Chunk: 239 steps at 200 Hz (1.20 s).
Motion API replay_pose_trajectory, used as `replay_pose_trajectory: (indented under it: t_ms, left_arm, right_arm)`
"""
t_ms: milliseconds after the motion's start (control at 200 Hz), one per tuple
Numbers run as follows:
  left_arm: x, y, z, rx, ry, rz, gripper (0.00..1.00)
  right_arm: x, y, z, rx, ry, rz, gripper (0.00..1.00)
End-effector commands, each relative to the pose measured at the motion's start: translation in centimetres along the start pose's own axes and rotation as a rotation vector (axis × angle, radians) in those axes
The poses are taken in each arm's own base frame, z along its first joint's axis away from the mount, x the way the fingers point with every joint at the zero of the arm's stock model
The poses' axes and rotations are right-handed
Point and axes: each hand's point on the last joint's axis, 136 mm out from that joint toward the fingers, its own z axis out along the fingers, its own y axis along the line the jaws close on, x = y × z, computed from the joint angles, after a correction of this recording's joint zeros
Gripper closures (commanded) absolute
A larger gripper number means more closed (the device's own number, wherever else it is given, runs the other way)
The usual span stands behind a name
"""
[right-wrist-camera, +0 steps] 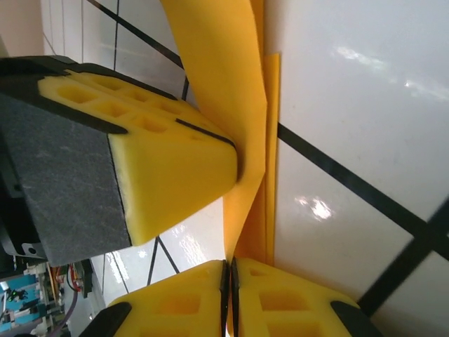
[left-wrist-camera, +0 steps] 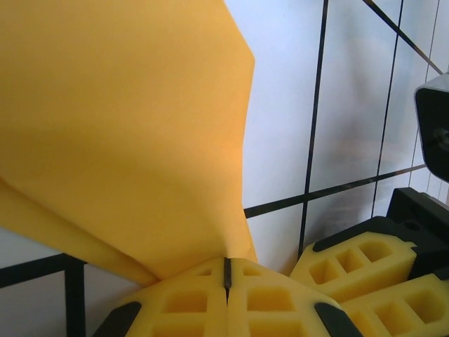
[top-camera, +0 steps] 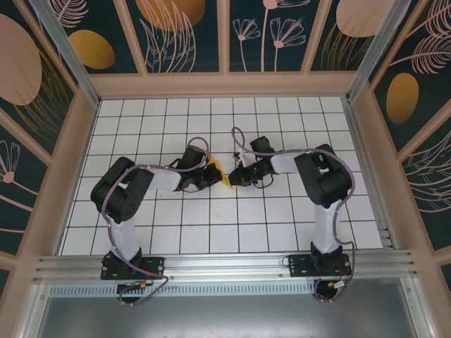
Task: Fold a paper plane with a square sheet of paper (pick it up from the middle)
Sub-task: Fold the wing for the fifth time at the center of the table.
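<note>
The square sheet of paper [top-camera: 223, 171], orange-yellow and folded into layers, is held just above the tiled floor between the two arms at mid-table. My left gripper [top-camera: 215, 176] is shut on its edge; in the left wrist view the paper [left-wrist-camera: 126, 126] fans up and left from the pinched left gripper [left-wrist-camera: 226, 274]. My right gripper [top-camera: 235, 176] meets it from the right. In the right wrist view the right gripper [right-wrist-camera: 230, 277] is slightly open at a fold of the paper [right-wrist-camera: 224, 84], and the left gripper's finger [right-wrist-camera: 168, 161] presses on it. I cannot tell whether it has a paper plane shape.
The white tiled floor [top-camera: 211, 225] with black grid lines stretches out around both arms. Patterned walls with beige frames [top-camera: 225, 84] close in the back and sides. The right gripper's yellow fingers [left-wrist-camera: 358, 256] sit close beside my left gripper's fingers.
</note>
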Motion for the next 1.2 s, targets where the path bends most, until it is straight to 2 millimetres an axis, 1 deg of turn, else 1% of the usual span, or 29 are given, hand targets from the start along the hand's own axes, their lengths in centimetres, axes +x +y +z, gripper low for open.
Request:
replay_pose_trajectory:
  t_ms: [0, 50, 145, 270, 335, 395, 540, 580, 656, 716, 786, 856, 871, 896, 1021, 1191]
  left_arm:
    - [1.3, 6.9, 0.8, -0.249, 0.011, -0.078, 0.93]
    - [1.4, 7.1, 0.8, -0.256, 0.012, -0.080, 0.94]
    - [1.4, 7.3, 0.9, -0.264, 0.013, -0.081, 0.94]
    - [1.4, 7.5, 0.8, -0.274, 0.014, -0.084, 0.94]
    - [1.5, 7.5, 0.8, -0.276, 0.015, -0.083, 0.94]
    - [1.5, 7.6, 0.8, -0.281, 0.016, -0.085, 0.94]
    - [1.6, 7.6, 0.8, -0.285, 0.018, -0.084, 0.94]
    - [1.5, 7.7, 0.8, -0.285, 0.016, -0.085, 0.94]
    - [1.5, 7.7, 0.9, -0.286, 0.019, -0.086, 0.94]
    - [1.6, 7.7, 0.9, -0.286, 0.020, -0.087, 0.94]
    - [1.6, 7.7, 0.9, -0.284, 0.021, -0.085, 0.94]
    - [1.6, 7.7, 0.9, -0.286, 0.022, -0.084, 0.94]
    - [1.6, 7.7, 0.9, -0.286, 0.023, -0.083, 0.94]
    - [1.5, 7.7, 0.9, -0.288, 0.022, -0.084, 0.94]
    - [1.6, 7.8, 0.9, -0.294, 0.024, -0.087, 0.94]
    - [1.6, 8.1, 0.9, -0.313, 0.025, -0.090, 0.94]
  right_arm:
    - [1.9, -1.4, -0.5, 0.070, 0.039, 0.033, 0.86]
    - [2.0, -1.7, -0.4, 0.081, 0.042, 0.037, 0.86]
    - [2.3, -2.2, -0.2, 0.095, 0.052, 0.044, 0.90]
    - [2.9, -3.7, 0.0, 0.150, 0.066, 0.074, 0.94]
    - [2.8, -4.0, -0.1, 0.171, 0.062, 0.081, 0.94]
    - [2.1, -3.3, -0.4, 0.169, 0.046, 0.070, 0.94]
    - [-0.6, 0.4, -2.7, 0.137, -0.056, -0.005, 0.85]
    - [-1.0, 1.2, -3.1, 0.141, -0.077, -0.027, 0.83]
    - [-1.2, 2.1, -3.5, 0.149, -0.092, -0.053, 0.83]
    - [-0.9, 2.4, -3.1, 0.143, -0.074, -0.059, 0.84]
    - [-0.5, 2.7, -2.3, 0.138, -0.044, -0.068, 0.88]
    - [-0.4, 2.3, -1.7, 0.138, -0.023, -0.056, 0.92]
    - [0.0, 2.7, -1.1, 0.135, -0.006, -0.066, 0.93]
    - [0.1, 2.6, -0.8, 0.137, 0.003, -0.066, 0.94]
    - [0.5, 1.6, 0.2, 0.154, 0.030, -0.041, 1.00]
    - [0.7, -0.4, 0.3, 0.206, 0.047, -0.005, 1.00]
